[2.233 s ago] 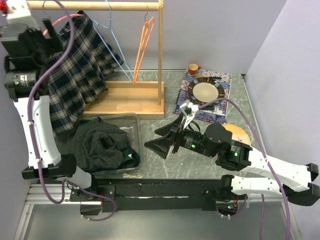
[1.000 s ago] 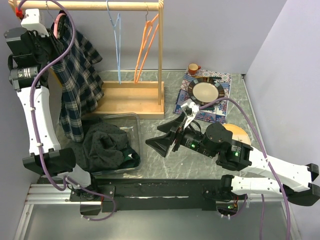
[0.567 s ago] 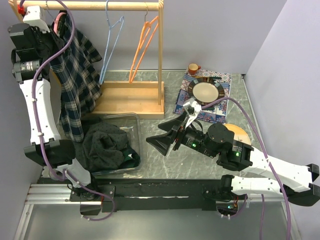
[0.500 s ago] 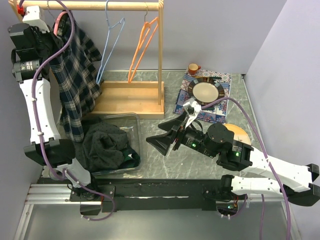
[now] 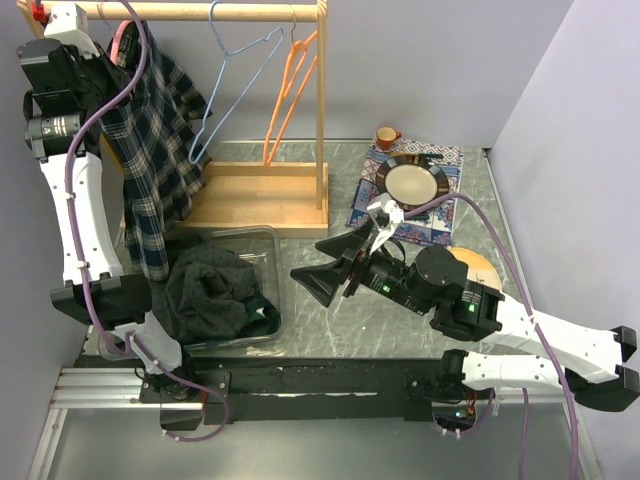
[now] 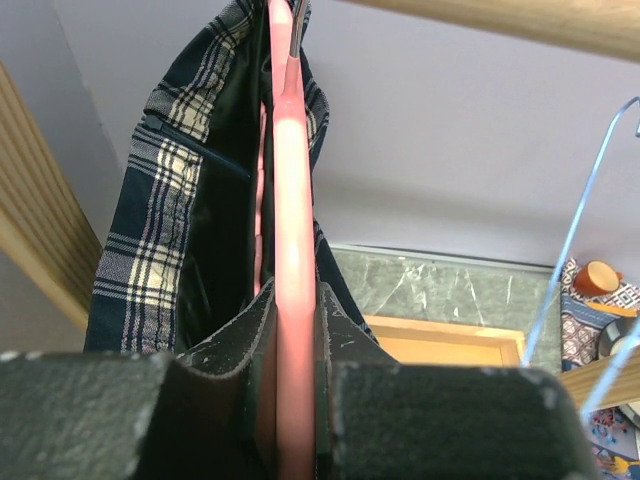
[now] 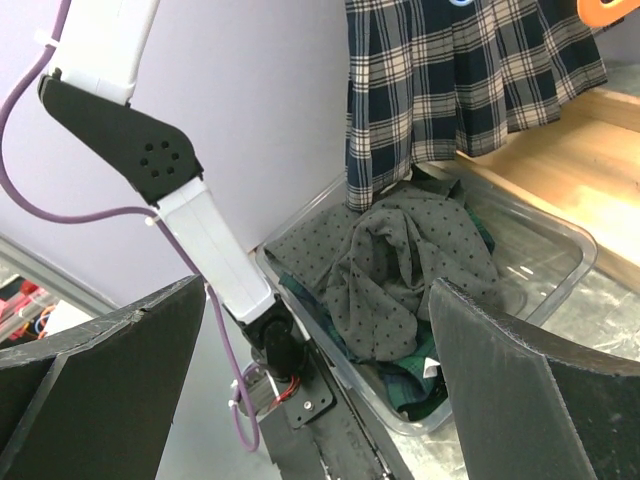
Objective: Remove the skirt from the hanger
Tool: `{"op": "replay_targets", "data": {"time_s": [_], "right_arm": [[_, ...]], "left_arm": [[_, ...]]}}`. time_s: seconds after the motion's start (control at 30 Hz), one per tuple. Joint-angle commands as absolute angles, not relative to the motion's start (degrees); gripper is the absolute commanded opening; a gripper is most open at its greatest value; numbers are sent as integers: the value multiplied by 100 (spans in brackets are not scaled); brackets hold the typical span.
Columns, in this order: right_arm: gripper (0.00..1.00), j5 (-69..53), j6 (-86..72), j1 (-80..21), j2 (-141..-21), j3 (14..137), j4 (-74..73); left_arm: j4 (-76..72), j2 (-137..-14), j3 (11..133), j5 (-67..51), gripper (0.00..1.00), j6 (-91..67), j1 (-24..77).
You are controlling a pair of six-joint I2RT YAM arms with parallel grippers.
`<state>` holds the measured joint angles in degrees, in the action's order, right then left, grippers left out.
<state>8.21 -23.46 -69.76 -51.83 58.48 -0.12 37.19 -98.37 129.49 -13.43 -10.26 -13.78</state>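
The skirt [image 5: 150, 150], pleated dark navy plaid with cream stripes, hangs long at the far left corner of the tabletop, its hem low near the left edge. Its waistband is not yet off the pink hanger [image 6: 290, 150], which stands upright and edge-on, clamped by the left hand [image 6: 294, 330].

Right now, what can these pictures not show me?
Hook of the pink hanger: left wrist view, cut off by the top edge.
How the skirt fastens to it: left wrist view, dark folds hide it.
Skirt's waistband: right wrist view, cut off by the top edge.
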Motion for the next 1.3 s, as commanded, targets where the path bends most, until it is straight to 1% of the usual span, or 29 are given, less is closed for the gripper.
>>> {"op": "replay_targets", "data": {"time_s": [0.0,0.13,0.5,0.83,1.13,1.27], "right_arm": [[100,993,-2329,-6970,-4984,5792,299],[100,1028,-2426,-6979,-4860,5730,413],[100,1345,-2224,-6979,-4878,6196,-69],[100,1073,-2285,-6970,-5124,6574,-316],[100,1195,-2452,-6978,-5168,6803,-606],[100,1134,-2540,-6979,-5168,6899,-712]], "left_arm": [[2479,-9536,13403,-1459,1,-1186,-1353],[2285,-9448,13377,-1494,1,-1283,-1345],[1925,-9027,13307,-1670,1,-1327,-1345],[1977,-8807,13298,-1591,1,-1328,-1354],[2250,-8096,12806,-1222,1,-1055,-1354],[2338,-7981,12727,-1178,1,-1116,-1345]]}}
